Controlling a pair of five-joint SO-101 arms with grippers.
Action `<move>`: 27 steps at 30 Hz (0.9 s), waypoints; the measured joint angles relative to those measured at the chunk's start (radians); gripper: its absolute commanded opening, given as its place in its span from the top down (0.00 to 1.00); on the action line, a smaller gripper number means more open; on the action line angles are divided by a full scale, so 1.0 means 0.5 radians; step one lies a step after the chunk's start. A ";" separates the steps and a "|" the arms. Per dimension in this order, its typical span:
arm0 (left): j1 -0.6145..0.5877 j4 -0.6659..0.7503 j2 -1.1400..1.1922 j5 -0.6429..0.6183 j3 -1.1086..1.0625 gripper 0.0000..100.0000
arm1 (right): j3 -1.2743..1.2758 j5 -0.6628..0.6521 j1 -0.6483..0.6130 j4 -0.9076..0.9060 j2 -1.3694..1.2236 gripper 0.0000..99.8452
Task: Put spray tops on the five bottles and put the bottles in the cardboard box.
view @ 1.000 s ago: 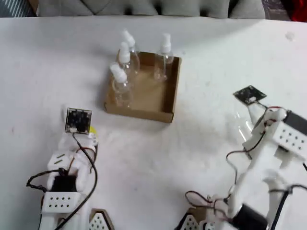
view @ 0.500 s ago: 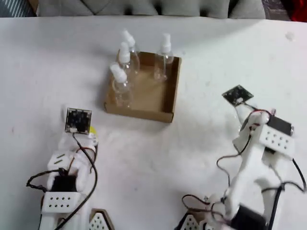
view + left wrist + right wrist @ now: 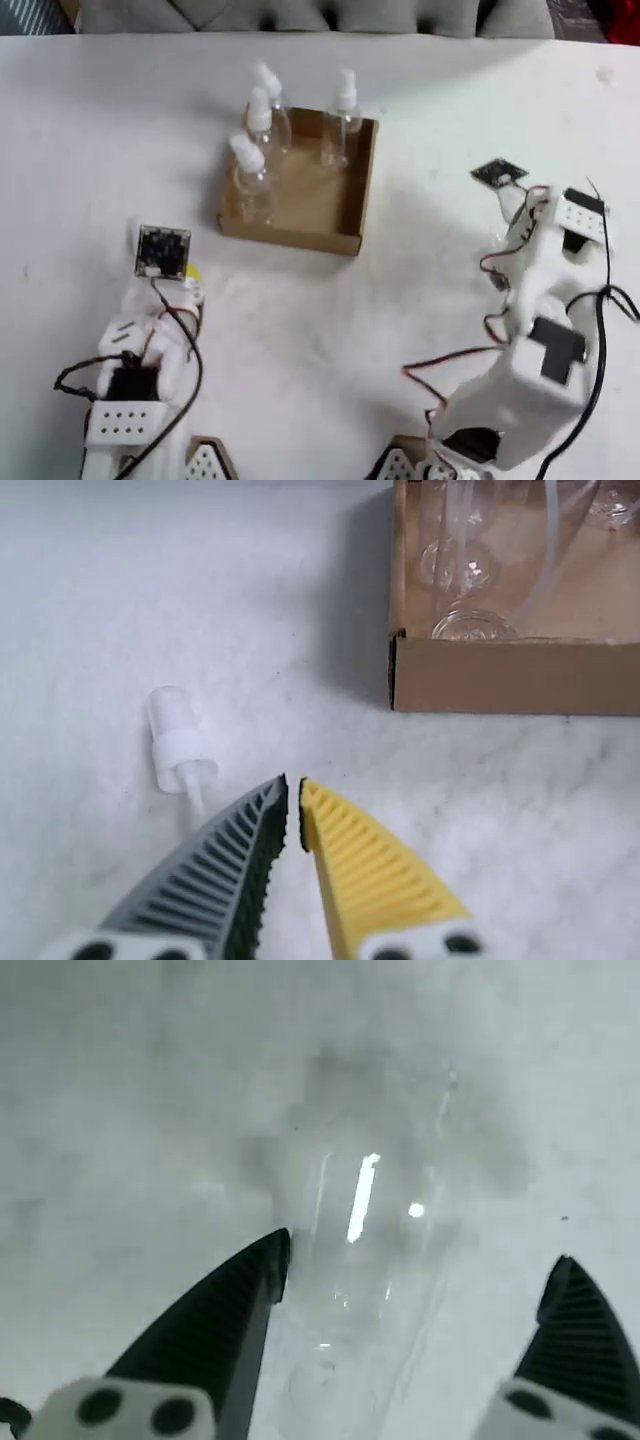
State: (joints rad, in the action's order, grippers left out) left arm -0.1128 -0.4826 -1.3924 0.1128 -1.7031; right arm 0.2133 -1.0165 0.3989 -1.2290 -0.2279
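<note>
Item one, right pincer [image 3: 420, 1252]: released, jaws spread wide on either side of a clear bottle [image 3: 350, 1290]. The bottle seems to lie on its side on the table [image 3: 450, 80], well apart from the cardboard box [image 3: 345, 215], and I can make out no top on it. Item two, left pincer [image 3: 293, 785]: clenched on nothing, tips together just beside the loose spray top [image 3: 180, 748], which lies flat on the table near the box's nearer wall. Item three, four capped bottles [image 3: 342, 118], upright at the box; I cannot tell whether the rear-left one stands inside or just behind the wall. Risks, as I judge them: the lying bottle is round, slick and see-through, so an off-centre squeeze could send it rolling or shooting out from between the jaws. Its outline is hard for me to read, so a misjudged descent could drive the tips into the table. A hard clench might also buckle the thin wall. The spray top's slender tube could bend or be shoved away if the left pincer advances without parting first. Seating a fifth bottle among the standing ones could topple them.
</note>
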 measured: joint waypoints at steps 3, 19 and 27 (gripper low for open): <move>0.000 0.000 0.000 0.000 0.000 0.98 | -0.101 0.071 -0.034 0.000 -0.147 0.66; 0.000 0.000 0.000 0.000 0.000 0.98 | -0.163 0.408 -0.104 0.000 -0.242 0.73; 0.000 0.000 0.000 0.000 0.000 0.98 | -0.163 0.417 -0.101 0.000 -0.242 0.93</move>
State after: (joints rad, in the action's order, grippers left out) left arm -0.1128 -0.4826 -1.3924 0.1128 -1.7031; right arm 0.1320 -0.8078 0.3483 -1.2290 -0.3491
